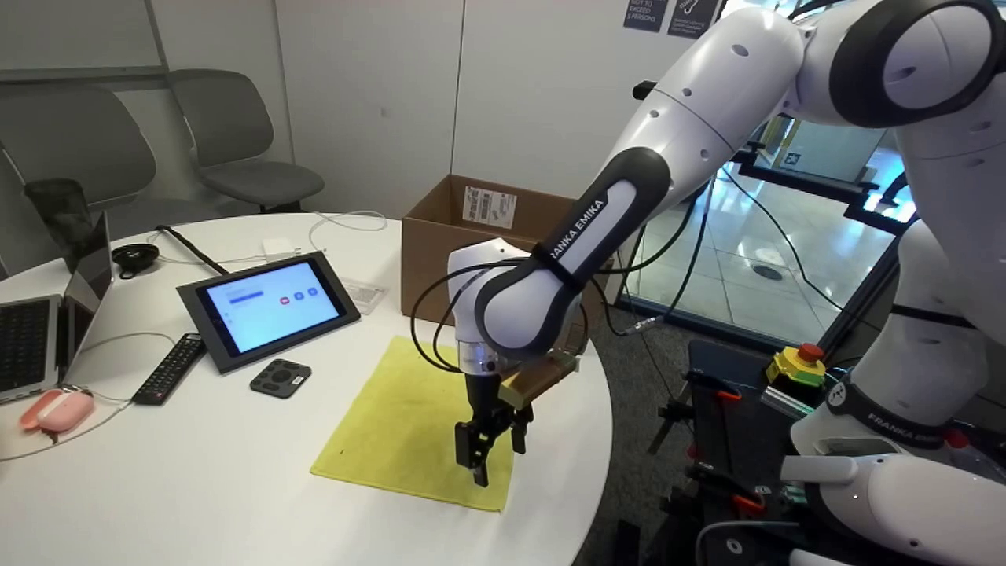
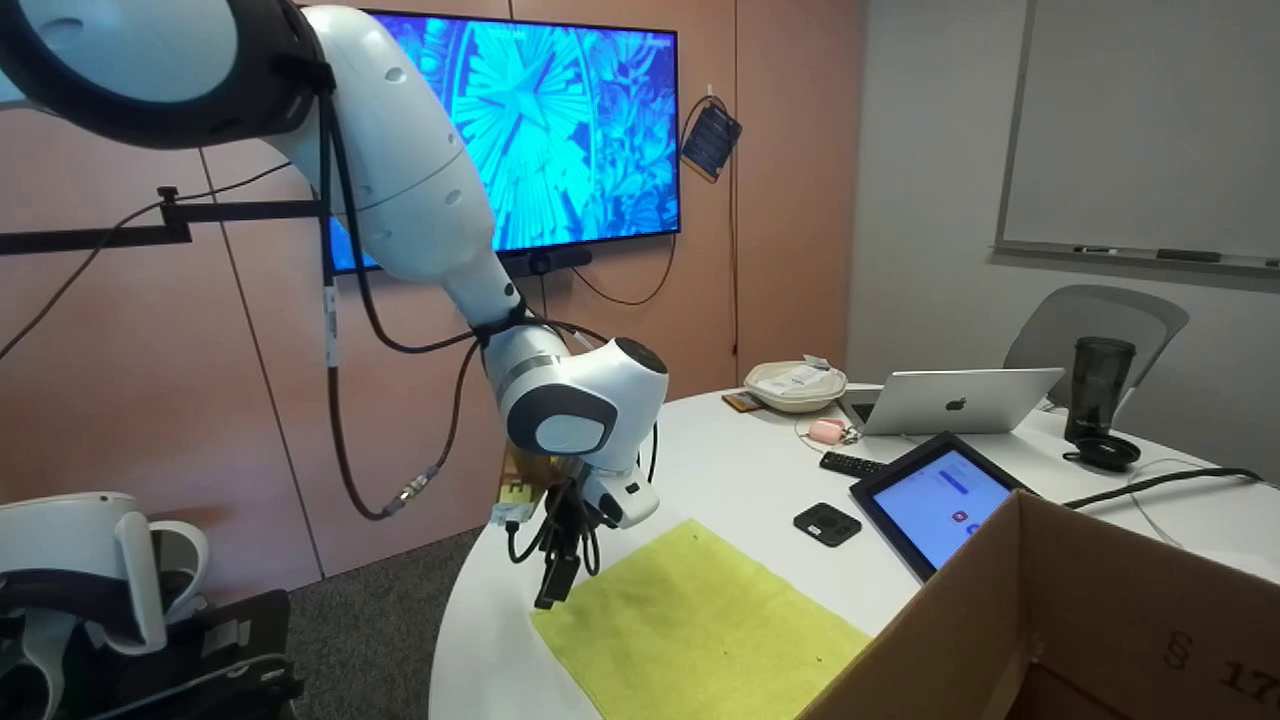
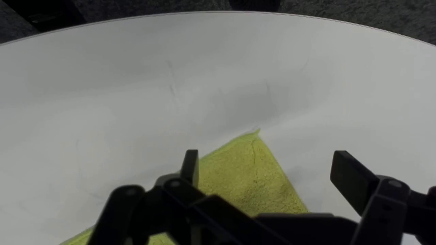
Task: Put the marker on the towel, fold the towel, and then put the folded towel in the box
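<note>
In an exterior view FRANKA EMIKA reads clear on your arm (image 1: 684, 118); a wall sign (image 1: 646, 14), cropped at top, gives "EXCEED" and "PERSONS". Cardboard box (image 1: 432, 271) there stands at 1 o'clock from the towel (image 1: 393, 424), its white label (image 1: 489, 207) too fine to read. An exterior view cuts the box off at 4 o'clock: inner wall (image 2: 1190, 615) printed "§ 17", contents you can't tell. Towel lies flat, unfolded, on the table (image 1: 236, 472). Wrist view: your gripper (image 3: 266, 156) stands spread, a towel corner showing between the fingers (image 3: 354, 180); whether they touch it, you can't tell.
</note>
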You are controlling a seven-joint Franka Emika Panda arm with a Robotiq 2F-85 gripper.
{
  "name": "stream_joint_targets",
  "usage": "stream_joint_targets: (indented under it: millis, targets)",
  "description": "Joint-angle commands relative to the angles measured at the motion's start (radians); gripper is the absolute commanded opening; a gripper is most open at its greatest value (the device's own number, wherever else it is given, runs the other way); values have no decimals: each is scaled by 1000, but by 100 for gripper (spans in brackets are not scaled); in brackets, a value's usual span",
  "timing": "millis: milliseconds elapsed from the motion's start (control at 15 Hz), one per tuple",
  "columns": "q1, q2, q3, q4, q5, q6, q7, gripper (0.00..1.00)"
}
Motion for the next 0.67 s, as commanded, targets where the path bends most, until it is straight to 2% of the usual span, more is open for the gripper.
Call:
stream_joint_targets:
  millis: [0,267,600]
  targets:
    - [32,41,-21,76,-40,-39,28,100]
    - [69,125,-34,209,-87,-71,47,100]
    - [128,257,-29,446,-148,-162,51,100]
